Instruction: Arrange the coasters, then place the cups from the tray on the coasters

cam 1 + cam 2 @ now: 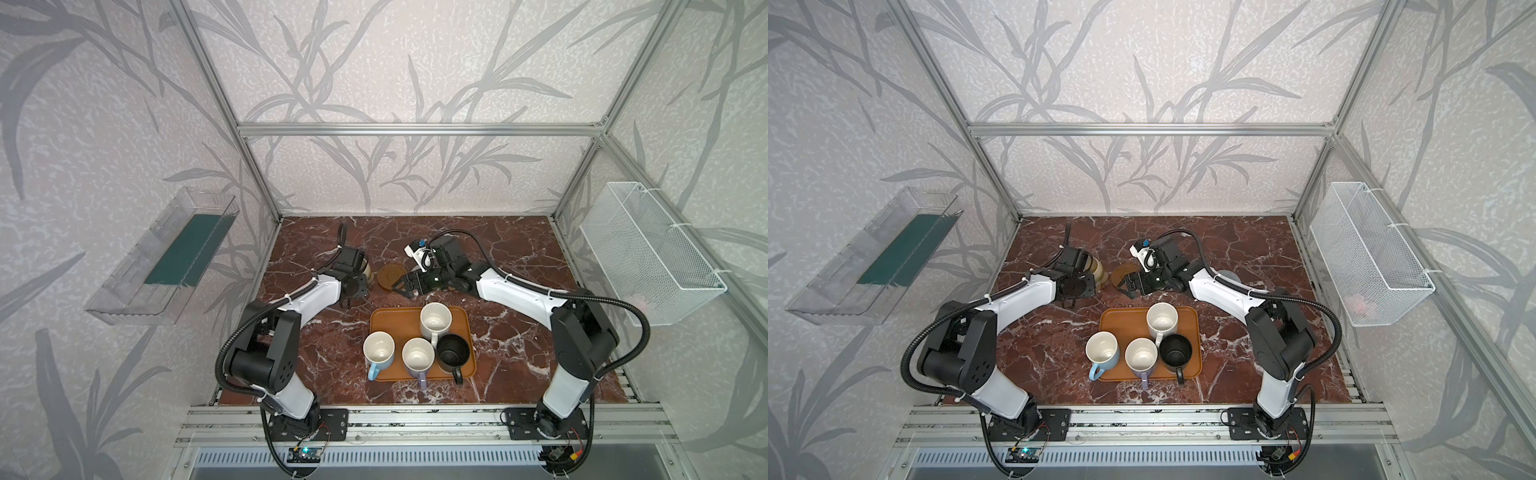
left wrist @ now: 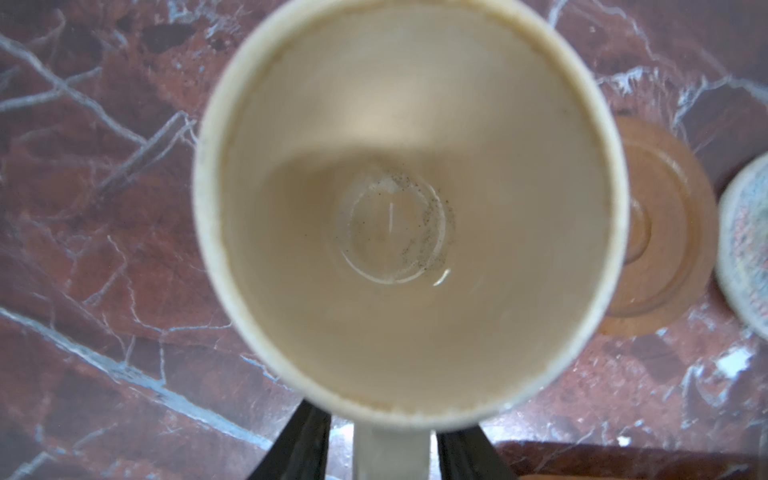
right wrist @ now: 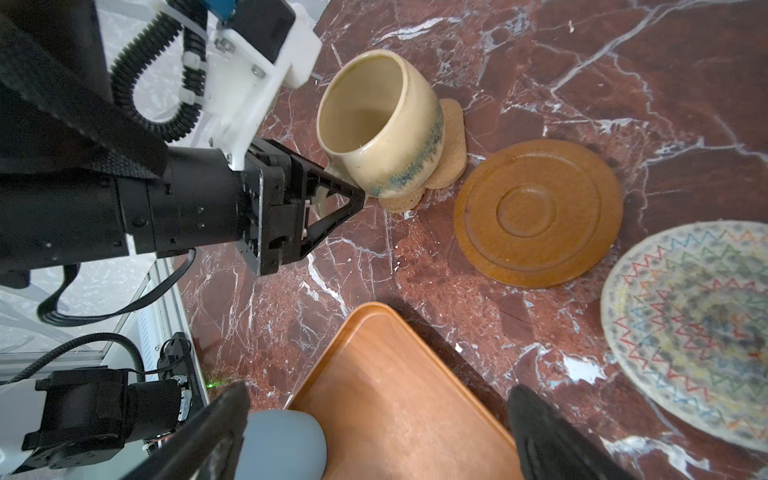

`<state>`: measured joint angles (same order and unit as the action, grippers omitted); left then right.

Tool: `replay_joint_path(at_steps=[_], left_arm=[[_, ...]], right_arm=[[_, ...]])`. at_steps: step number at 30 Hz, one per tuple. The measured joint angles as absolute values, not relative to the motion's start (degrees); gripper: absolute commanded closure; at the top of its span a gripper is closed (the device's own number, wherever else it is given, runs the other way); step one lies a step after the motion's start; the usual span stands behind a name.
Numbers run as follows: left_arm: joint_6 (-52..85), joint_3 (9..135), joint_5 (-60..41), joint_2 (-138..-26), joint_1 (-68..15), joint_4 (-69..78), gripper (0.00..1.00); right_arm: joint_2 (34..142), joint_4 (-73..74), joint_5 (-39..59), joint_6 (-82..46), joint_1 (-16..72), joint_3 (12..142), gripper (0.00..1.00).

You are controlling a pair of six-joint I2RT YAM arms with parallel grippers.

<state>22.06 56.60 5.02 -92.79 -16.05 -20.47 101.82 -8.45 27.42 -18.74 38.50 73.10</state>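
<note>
Leaf-print walls, red marble tabletop, alu frame; wire basket rt, clear bin lt

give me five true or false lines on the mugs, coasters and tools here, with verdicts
1. The cream-yellow mug stands on the tan coaster. True.
2. Five mugs stand on the tray. False: four do.
3. The round wooden coaster bears a mug. False: it is bare.
4. The right tool is open and holds nothing. True.
5. The black mug lies on its side. False: it stands upright.
</note>
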Motion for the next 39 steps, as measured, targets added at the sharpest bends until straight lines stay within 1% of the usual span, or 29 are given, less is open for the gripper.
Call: replay_joint_path(at_steps=[1, 3, 6, 7, 10, 13, 14, 20, 24, 27, 31, 35, 39], left_arm=[[22.09, 56.58, 5.04, -92.79, -16.05, -20.38, 0.49], [22.06, 56.49, 5.13, -92.79, -16.05, -20.18, 0.47], [22.04, 56.12, 5.58, -92.66, -16.05, -19.66, 0.33], [22.15, 55.86, 5.76, -92.51, -16.05, -19.66, 0.30], [22.35, 55.40, 6.33, -91.55, -16.05, -19.92, 0.13], [23.11, 55.35, 6.59, -89.52, -16.05, -20.49, 0.05], [23.29, 55.35, 6.61, -88.68, -16.05, -20.78, 0.02], [24.29, 55.35, 6.39, -81.10, -16.05, -23.44, 0.01], [24.62, 55.35, 4.03, -75.77, -16.05, -25.76, 0.01], [24.56, 55.99, -1.50, -72.20, -16.05, -27.90, 0.02], [24.69, 57.36, -10.68, -69.47, -16.08, -30.39, 0.05], [25.56, 58.22, -18.55, -68.27, -16.82, -33.10, 0.08], [26.61, 58.22, -22.81, -68.20, -19.94, -35.38, 0.08]], right_arm=[[101.65, -8.71, 27.24, -18.70, 38.54, 73.10, 0.04], [101.19, -9.34, 26.92, -18.59, 38.59, 73.10, 0.04], [100.31, -10.52, 26.26, -18.31, 38.76, 73.12, 0.04], [99.96, -11.11, 25.80, -18.17, 38.85, 73.12, 0.03], [98.43, -13.54, 24.25, -17.85, 39.16, 73.14, 0.03], [96.42, -15.75, 22.48, -17.72, 39.40, 73.43, 0.00], [95.81, -16.27, 22.00, -17.67, 39.40, 73.56, 0.01], [91.74, -23.18, 17.37, -18.00, 39.55, 75.29, 0.01], [87.70, -30.48, 13.23, -18.37, 40.07, 76.12, 0.06], [84.77, -36.73, 11.16, -18.11, 40.27, 76.90, 0.13], [82.74, -43.86, 9.76, -18.04, 40.91, 77.06, 0.26], [82.63, -50.02, 7.94, -18.52, 43.97, 76.77, 0.34], [82.63, -52.80, 7.40, -19.88, 47.44, 75.75, 0.41]])
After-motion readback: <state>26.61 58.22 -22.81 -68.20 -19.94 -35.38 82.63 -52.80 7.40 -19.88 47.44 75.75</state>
